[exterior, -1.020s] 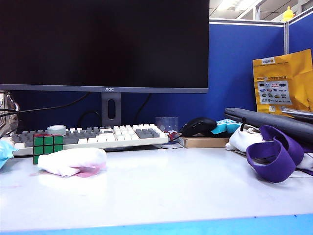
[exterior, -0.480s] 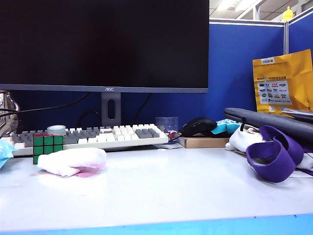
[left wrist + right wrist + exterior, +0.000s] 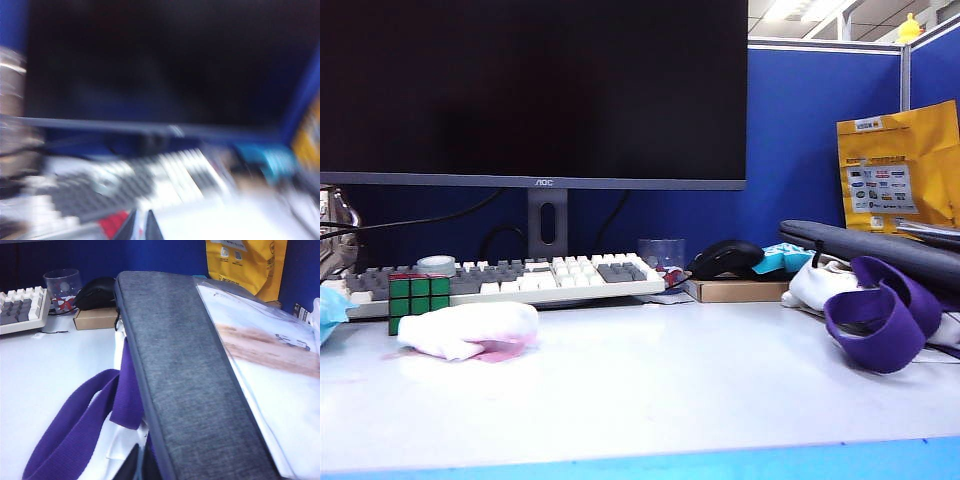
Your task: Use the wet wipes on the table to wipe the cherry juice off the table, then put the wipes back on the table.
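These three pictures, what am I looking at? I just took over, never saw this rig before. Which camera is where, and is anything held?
A two-armed robot sits at a whitish-grey desk top. The wide picture is a fixed camera at desk level; no arm shows in it. A crumpled white, pink-stained wet wipe lies on the left, before a white-and-grey keyboard, beside a green puzzle cube, with pinkish cherry juice smears near it. The blurred picture is the left wrist camera; the left gripper holds nothing, jaws nearly together. The right wrist camera shows the right gripper, jaws shut and empty, by a grey fabric sleeve and purple strap.
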You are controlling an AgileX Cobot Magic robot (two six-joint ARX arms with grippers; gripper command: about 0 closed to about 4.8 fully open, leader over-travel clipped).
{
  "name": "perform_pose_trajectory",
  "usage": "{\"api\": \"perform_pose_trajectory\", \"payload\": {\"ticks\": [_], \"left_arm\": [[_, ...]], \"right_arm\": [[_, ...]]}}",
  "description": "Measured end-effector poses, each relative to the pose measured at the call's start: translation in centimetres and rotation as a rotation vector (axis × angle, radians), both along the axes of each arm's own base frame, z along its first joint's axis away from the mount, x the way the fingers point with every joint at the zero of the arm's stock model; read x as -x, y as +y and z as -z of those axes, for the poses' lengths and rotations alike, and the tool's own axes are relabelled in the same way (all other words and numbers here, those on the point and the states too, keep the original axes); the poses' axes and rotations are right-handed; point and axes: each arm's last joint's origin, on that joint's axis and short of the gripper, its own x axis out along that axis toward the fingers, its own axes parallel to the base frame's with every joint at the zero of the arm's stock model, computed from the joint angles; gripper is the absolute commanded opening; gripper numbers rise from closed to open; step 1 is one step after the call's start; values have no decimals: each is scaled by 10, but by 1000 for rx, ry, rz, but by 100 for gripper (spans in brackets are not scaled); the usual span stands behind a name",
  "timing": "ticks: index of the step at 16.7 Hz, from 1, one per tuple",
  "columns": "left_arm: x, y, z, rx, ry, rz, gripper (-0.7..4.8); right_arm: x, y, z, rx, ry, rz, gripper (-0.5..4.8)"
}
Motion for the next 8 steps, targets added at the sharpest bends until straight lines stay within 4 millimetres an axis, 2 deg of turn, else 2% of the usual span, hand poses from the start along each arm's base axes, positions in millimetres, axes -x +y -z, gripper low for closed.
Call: {"api": "perform_pose_trajectory", "payload": {"ticks": [1,2,3,6,7,8], "left_arm": [[-19,-2,-13,-31,53,62,31],[-56,-6,-34,-62,194,168,31],[-82,-7,-43,-73,281,194,31],[-136,-14,-29,-139,567,267,31],[-152,-25,-17,-188,656,325,31],[-160,-34,-5,-221,723,373,31]], "right_arm": [[0,0,0,0,0,-1,-1],[0,0,0,0,0,-2,-1],[0,0,0,0,0,-2,-1],[0,0,0,0,1,-1,-1],[0,0,0,0,1,-2,-1],[0,0,0,0,1,-2,-1]]}}
